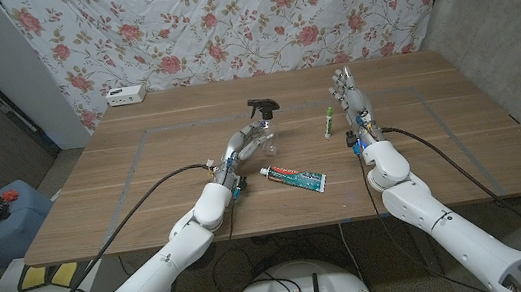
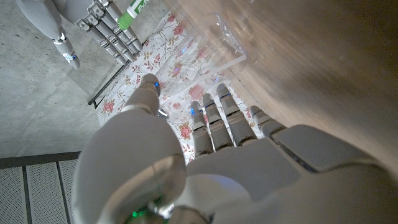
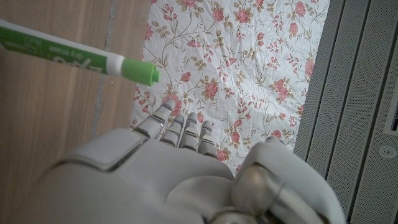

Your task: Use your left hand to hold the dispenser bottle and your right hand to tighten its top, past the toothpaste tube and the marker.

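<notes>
Reaching toward the middle of the bench [image 1: 146, 196], the left robot hand [image 1: 243, 145] lies against the clear dispenser bottle [image 1: 262, 138], but whether its fingers grip it cannot be told. If they do not, turning the black top [image 1: 263, 108] would likely spin or tip the bottle. The right robot hand [image 1: 354, 99] stands open and empty toward the far edge, just beside the green marker [image 1: 329, 122]; sweeping across could knock it or the toothpaste tube [image 1: 294, 178]. The marker reads "dry erase"; the tube's print is illegible.
</notes>
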`<state>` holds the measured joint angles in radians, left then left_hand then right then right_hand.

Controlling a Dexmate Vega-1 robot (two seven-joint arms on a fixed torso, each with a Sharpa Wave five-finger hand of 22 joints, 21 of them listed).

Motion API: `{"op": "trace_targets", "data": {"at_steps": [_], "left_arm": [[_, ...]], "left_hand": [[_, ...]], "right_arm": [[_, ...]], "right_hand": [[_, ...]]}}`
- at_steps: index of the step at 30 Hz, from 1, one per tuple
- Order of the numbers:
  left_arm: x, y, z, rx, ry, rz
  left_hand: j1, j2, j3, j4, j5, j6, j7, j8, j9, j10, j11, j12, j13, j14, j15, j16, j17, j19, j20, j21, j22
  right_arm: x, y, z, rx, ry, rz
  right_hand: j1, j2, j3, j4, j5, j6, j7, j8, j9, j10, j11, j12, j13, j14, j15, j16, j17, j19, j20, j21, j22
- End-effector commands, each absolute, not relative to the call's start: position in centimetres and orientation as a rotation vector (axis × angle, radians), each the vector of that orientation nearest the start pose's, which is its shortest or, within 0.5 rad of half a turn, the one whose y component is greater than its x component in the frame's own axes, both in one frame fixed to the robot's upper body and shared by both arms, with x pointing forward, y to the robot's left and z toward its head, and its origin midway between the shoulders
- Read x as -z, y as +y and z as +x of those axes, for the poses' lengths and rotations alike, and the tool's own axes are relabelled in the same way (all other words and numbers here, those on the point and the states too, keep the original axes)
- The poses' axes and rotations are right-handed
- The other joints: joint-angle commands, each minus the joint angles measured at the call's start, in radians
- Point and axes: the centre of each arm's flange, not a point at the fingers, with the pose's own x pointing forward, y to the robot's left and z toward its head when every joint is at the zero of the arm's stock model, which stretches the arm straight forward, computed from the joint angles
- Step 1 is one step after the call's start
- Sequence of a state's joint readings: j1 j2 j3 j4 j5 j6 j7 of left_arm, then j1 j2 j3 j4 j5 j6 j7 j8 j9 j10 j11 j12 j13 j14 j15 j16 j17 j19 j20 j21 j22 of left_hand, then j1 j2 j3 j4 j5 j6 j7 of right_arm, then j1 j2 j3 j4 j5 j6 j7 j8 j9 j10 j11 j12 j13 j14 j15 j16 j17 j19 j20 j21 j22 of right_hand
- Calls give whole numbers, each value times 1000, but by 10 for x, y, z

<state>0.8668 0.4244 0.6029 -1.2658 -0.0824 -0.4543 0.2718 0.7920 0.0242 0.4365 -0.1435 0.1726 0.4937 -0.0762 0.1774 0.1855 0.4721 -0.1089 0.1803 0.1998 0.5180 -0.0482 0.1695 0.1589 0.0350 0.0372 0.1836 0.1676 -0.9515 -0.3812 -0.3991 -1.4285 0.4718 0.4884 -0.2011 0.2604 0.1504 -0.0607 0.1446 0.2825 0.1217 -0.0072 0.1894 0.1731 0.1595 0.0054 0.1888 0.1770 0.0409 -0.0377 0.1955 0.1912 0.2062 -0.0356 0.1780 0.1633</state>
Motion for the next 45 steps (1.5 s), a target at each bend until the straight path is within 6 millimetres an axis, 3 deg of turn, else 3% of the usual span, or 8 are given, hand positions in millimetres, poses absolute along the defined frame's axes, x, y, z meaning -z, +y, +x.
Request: {"op": "trace_targets", "data": {"at_steps": [1,29,35,41,45], "left_arm": [[99,166,627,197,-726,383],[104,173,626,193,-699,384],[105,175,625,193,-703,380],[104,176,624,190,-704,377],[103,178,623,191,-707,369]], "left_hand": [[-6,6,-4,1,4,-2,-3,8,4,0,3,8,0,-5,-119,3,2,7,0,5,3],[-11,8,-11,1,4,-1,-12,10,4,-3,2,11,-5,-10,-114,4,2,18,5,8,3],[-12,9,-13,1,4,-6,-19,9,4,-11,1,9,-5,-13,-113,4,2,19,8,8,3],[-15,14,-18,1,4,-32,-36,2,4,-49,10,1,-7,-48,-99,-2,2,22,16,8,4],[-20,12,-28,1,2,-65,-39,-2,3,-81,1,1,-8,-92,-89,-3,4,19,22,6,4]], "right_arm": [[39,-220,608,-137,-778,131],[48,-218,611,-118,-766,149],[49,-218,610,-116,-767,150],[51,-217,610,-116,-763,153],[52,-217,610,-114,-762,155]], "right_hand": [[-7,2,7,0,10,8,1,2,3,4,6,5,2,3,-3,0,-1,10,-56,9,2],[-12,2,11,-1,12,14,0,1,3,9,5,4,3,7,-1,1,-1,14,-51,10,2],[-13,2,14,-3,13,18,-30,2,4,11,6,3,3,9,2,1,-1,17,-50,10,2],[-13,1,16,-4,14,21,-15,2,4,10,4,2,3,12,5,1,-2,18,-46,10,2],[-14,1,17,-4,14,22,-13,2,4,12,7,3,4,12,6,1,-2,18,-44,10,3]]}}
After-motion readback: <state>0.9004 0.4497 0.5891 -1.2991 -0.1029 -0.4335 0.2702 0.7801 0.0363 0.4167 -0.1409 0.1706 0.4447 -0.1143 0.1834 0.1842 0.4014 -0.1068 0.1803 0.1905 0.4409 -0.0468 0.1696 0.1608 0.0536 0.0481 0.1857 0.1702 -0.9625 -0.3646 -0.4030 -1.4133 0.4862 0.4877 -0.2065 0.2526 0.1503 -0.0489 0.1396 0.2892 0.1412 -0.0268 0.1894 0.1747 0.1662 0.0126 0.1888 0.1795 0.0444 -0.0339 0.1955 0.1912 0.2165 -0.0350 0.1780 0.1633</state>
